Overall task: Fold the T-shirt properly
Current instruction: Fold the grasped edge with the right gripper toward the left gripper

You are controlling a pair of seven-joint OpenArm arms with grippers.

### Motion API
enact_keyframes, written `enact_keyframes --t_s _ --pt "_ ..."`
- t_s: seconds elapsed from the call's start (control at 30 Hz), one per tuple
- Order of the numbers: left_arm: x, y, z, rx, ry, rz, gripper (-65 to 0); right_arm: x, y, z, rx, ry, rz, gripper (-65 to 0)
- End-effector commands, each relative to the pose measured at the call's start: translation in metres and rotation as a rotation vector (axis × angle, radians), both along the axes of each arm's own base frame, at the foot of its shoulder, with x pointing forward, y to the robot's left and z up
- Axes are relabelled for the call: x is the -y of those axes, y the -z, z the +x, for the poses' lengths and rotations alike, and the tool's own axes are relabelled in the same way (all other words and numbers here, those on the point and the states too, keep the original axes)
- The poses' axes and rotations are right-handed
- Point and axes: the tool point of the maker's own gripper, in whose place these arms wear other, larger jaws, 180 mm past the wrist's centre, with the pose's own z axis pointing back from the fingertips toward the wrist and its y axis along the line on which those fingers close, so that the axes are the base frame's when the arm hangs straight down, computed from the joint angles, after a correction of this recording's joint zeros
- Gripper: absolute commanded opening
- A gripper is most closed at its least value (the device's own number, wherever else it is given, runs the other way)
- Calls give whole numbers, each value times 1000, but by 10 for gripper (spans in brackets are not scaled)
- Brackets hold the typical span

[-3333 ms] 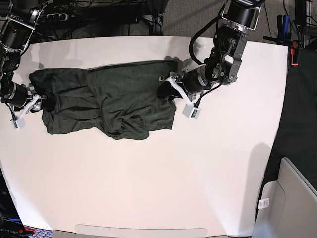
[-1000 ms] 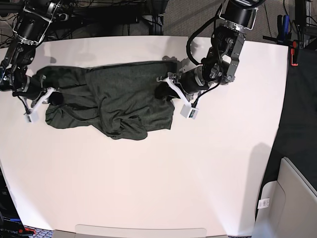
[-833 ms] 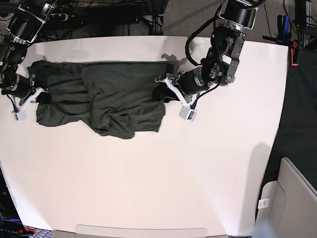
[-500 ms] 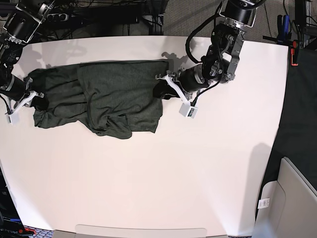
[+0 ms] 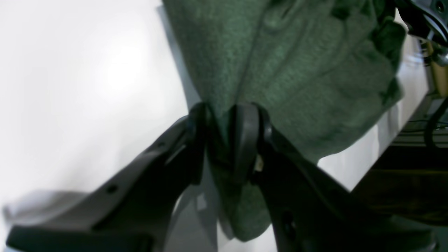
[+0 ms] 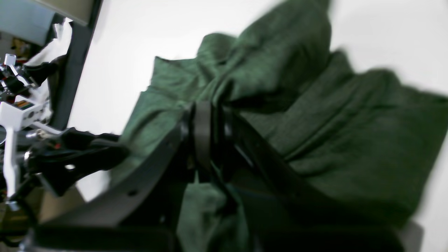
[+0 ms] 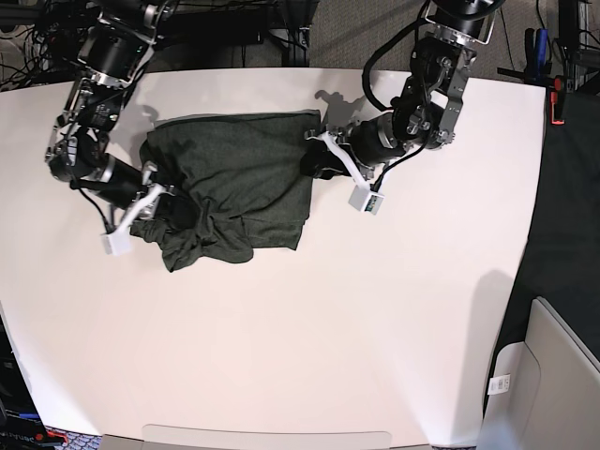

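Mostly bare, the white worktop (image 7: 309,337) runs wide toward its near edge, dark floor beyond its right side. Up by the far edge lies the T-shirt (image 7: 234,183), bunched. The left tool (image 7: 312,161) pinches its right hem; the right tool (image 7: 167,204) is clamped on its crumpled left side.

Large white matte table (image 7: 281,347) fills the frame; grey plastic bin (image 7: 548,375) at lower right; dark floor beyond.
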Motion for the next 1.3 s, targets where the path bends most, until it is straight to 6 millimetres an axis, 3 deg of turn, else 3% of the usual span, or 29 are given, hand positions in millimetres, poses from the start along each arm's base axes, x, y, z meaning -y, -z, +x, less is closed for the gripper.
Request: enact_keyframes --t_s 0.0,0.27,0.5,0.8,1.27 --pt "1 -13 8 44 -8 -28 -527 -11 -21 14 74 -9 33 -645" --pt "-17 -7 8 45 -7 22 -527 -82 -21 10 61 -103 127 -645" --pt "-18 -6 8 43 -9 24 -527 -122 -30 8 70 -164 186 -645" --pt "-21 -1 9 31 -16 32 -527 -146 -26 1 46 -236 193 -645" --pt "-27 4 13 38 -49 31 -527 -210 -28 -24 31 -501 133 -645"
